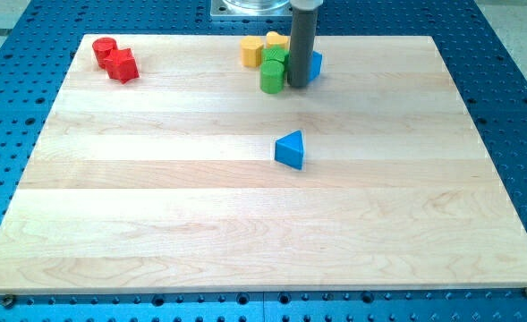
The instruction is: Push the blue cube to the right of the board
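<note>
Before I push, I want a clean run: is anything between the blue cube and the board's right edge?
Nothing visible. My tip is against the blue cube's left side, and the wooden board shows no blocks to the cube's right.

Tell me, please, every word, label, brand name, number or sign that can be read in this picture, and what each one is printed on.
None: no readable text shows anywhere in the camera view.
The wooden board is bare of marks.
The blue cube, blue triangular block, green blocks, yellow blocks and red blocks carry no labels.
My tip, just left of the blue cube, is on a plain dark rod.
</note>
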Tool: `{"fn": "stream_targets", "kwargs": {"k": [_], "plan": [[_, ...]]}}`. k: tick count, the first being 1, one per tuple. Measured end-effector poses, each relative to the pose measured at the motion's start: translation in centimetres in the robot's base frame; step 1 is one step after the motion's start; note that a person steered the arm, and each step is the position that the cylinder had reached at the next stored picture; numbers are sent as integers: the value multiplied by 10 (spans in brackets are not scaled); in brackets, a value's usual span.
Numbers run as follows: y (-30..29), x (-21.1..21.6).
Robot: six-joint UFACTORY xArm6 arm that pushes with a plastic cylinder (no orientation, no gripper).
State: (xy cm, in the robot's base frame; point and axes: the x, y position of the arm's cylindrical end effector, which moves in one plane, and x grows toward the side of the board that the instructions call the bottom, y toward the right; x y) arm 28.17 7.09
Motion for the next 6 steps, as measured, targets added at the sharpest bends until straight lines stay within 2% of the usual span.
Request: {"fn": "stream_targets", "kwargs": {"k": [1, 2, 3, 4, 5, 6], "plan": [[-10, -38], [-19, -55], [-18, -43], [-5, -83], [-13, -90], [45, -84]]}}
